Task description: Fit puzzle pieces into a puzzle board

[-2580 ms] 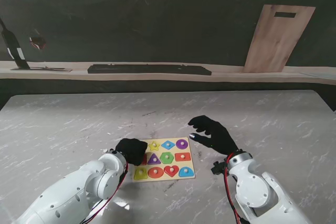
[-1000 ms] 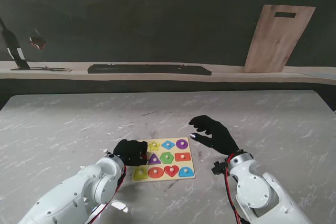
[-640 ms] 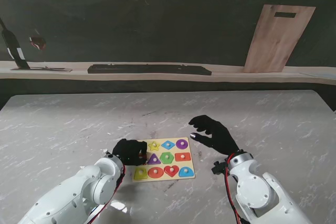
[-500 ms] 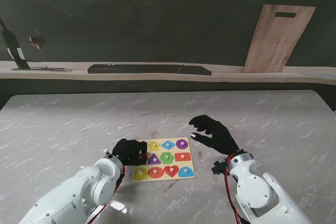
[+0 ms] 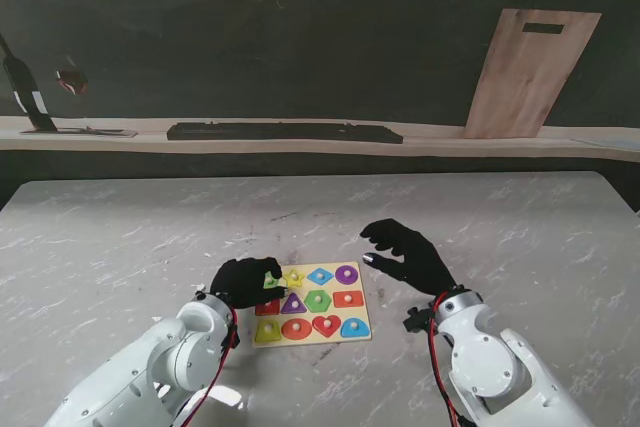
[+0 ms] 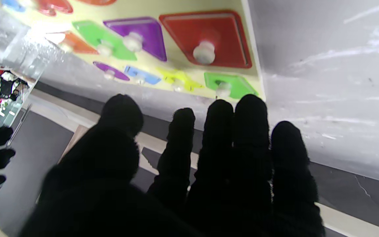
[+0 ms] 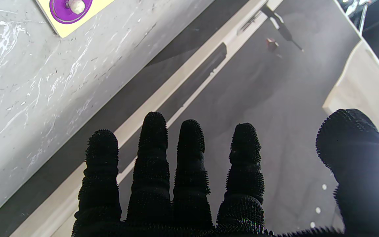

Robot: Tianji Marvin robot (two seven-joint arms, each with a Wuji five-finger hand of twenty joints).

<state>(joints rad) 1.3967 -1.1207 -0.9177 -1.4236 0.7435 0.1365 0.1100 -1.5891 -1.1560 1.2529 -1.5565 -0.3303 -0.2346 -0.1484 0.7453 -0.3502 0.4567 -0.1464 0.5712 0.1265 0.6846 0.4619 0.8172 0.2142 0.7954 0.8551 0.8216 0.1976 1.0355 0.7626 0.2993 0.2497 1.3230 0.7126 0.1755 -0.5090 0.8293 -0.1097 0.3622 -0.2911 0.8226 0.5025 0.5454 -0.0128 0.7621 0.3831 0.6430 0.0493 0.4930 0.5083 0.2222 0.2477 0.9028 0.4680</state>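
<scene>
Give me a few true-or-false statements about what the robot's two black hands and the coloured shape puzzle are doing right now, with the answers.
1. The puzzle board lies flat on the marble table. True.
2. The right hand is holding a puzzle piece. False: it is open, fingers spread, beside the board's right edge and holding nothing.
3. The left hand is at the board's left edge, near the green piece. True.
4. The red square piece lies loose on the table, off the board. False: it sits in its recess in the board.
5. The purple round piece sits in the board's far right corner. True.
</scene>
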